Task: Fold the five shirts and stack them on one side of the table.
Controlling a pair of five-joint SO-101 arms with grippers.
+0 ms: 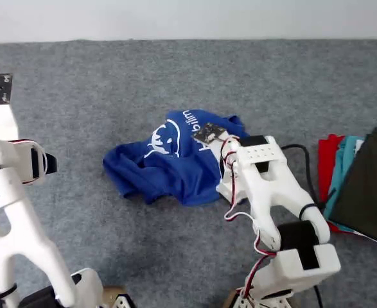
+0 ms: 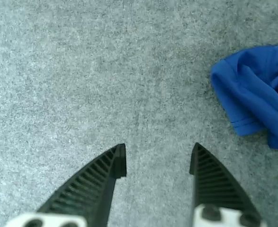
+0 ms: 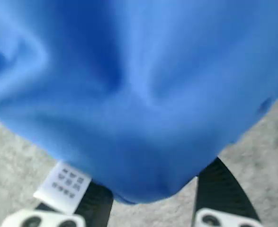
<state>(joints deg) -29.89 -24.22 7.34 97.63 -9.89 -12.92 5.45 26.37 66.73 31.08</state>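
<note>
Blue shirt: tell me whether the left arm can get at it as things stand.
Probably yes. The left gripper hangs open over the grey table, and the blue shirt has its near edge off to the gripper's side, with nothing lying between them in the left wrist view.

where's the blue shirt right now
In the high view the blue shirt lies crumpled mid-table, with the right arm over its right edge and the stack of shirts farther right.

Grey felt-textured surface (image 1: 79, 83) spanning scene left to right; pale wall (image 1: 188, 19) as narrow strip along far edge.
</note>
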